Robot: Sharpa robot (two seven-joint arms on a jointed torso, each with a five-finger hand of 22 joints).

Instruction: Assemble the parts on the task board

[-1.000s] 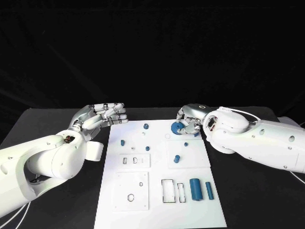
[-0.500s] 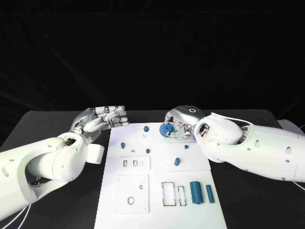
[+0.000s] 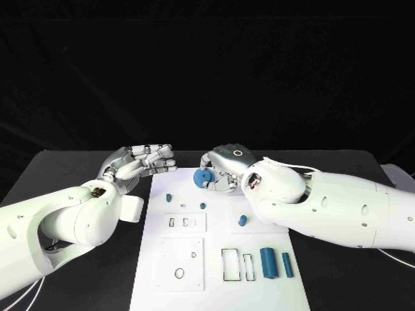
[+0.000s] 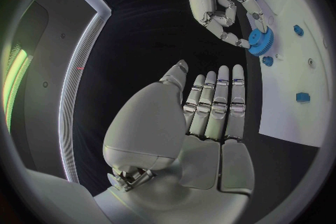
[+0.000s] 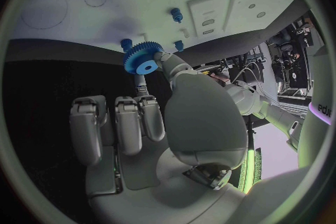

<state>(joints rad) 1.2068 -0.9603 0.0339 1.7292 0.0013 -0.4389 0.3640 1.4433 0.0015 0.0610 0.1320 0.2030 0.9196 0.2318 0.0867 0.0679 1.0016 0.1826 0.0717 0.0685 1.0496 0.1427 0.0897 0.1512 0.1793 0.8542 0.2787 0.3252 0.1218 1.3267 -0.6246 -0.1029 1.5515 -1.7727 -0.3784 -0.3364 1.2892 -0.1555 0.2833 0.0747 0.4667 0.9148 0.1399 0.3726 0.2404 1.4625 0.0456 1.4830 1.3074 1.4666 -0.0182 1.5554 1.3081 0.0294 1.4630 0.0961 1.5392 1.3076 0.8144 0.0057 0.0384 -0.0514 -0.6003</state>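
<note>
Head view has the right hand pinching a blue gear by its rim, held just above the far end of the task board, close to the middle of the far edge. The right wrist view shows the hold best: thumb and one fingertip on the toothed edge, the other fingers curled in and not touching it. That's my worry, honestly: such a thin two-point grip could let the gear twist or pop out if its bore catches on a blue peg off-centre. It's a flat disc, so there's no real long axis; its bore axis looks tilted, one face turned toward the head camera and not level with the board, so I'd guess it needs flattening before it drops on. The left hand sits by the board's far left edge holding nothing, fingers loosely bent and apart.
</note>
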